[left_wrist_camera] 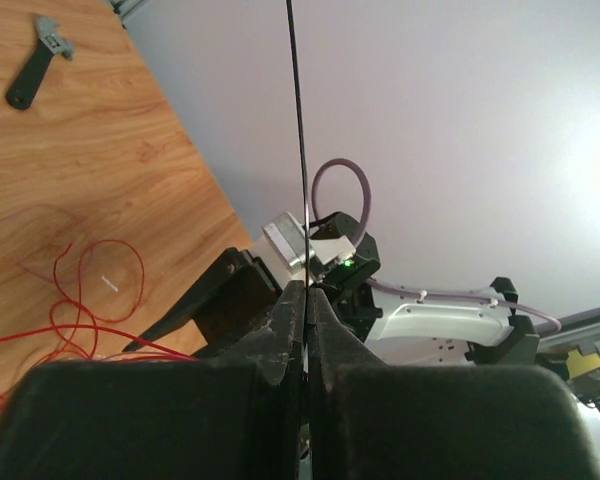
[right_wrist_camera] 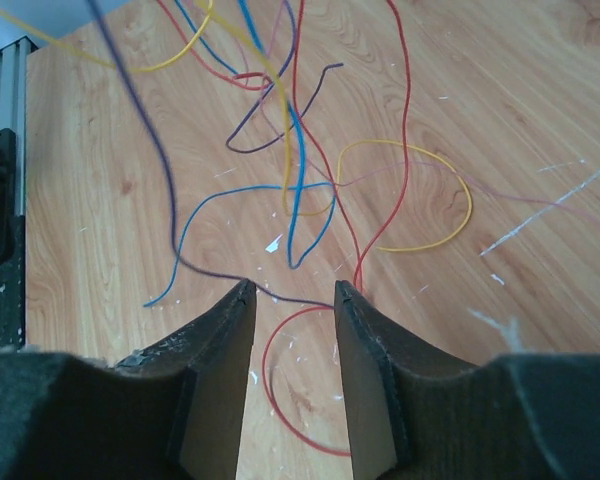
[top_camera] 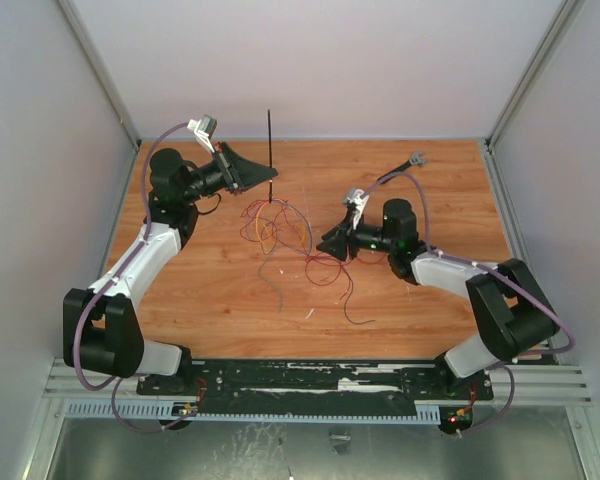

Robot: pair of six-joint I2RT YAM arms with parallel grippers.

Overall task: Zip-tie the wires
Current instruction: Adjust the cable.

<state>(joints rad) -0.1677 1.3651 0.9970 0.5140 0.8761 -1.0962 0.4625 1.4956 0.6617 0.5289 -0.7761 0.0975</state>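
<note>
The wires [top_camera: 280, 225] lie in a loose tangle of red, yellow, blue and dark strands at the middle of the wooden table. My left gripper [top_camera: 252, 176] hovers at their back left edge and is shut on the zip tie [top_camera: 270, 150], a thin black strip. In the left wrist view the zip tie [left_wrist_camera: 297, 140] rises straight out of the left gripper [left_wrist_camera: 306, 290]. My right gripper [top_camera: 332, 244] is low at the tangle's right side. In its wrist view the right gripper [right_wrist_camera: 292, 292] is open, with a red loop of the wires [right_wrist_camera: 292, 160] and a dark strand crossing between the tips.
A short black tool with a grey head [top_camera: 410, 160] lies at the back right of the table and also shows as the tool [left_wrist_camera: 35, 70] in the left wrist view. Grey enclosure walls close in the table on three sides. A black rail [top_camera: 310, 378] runs along the near edge.
</note>
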